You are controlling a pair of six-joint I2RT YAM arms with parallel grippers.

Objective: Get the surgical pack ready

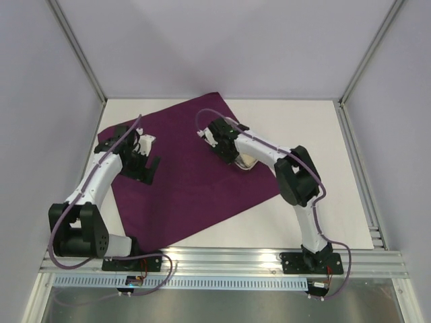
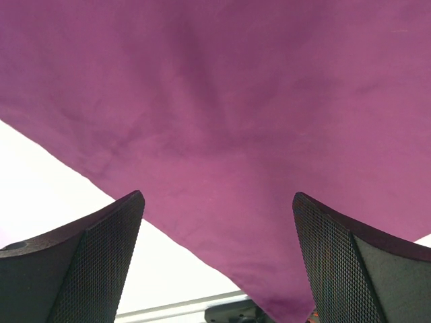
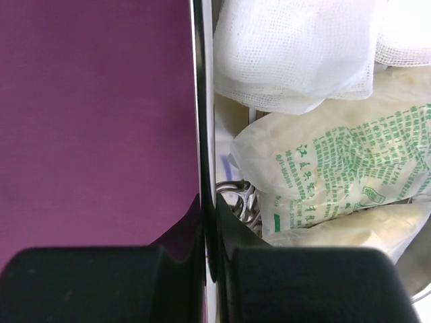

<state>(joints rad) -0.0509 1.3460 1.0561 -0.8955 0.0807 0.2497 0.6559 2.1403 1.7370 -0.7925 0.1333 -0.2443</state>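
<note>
Steel tray (image 3: pixel 203 134) sits on purple cloth (image 1: pixel 195 182), center-right of table (image 1: pixel 323 134), w/ gauze (image 3: pixel 289 54), printed packet (image 3: pixel 337 168) & scissor handles (image 3: pixel 239 198) inside. R gripper (image 3: pixel 209 262) pinched tight on tray rim. L gripper (image 2: pixel 217 202) spread wide, holding nothing, over cloth's left part.

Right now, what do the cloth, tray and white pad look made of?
Cloth: woven fabric, matte deep purple; soft creases show.
Tray: likely steel, polished; thin, bright, reflective rim.
Pad: cotton-like gauze, white; open mesh weave visible.
</note>
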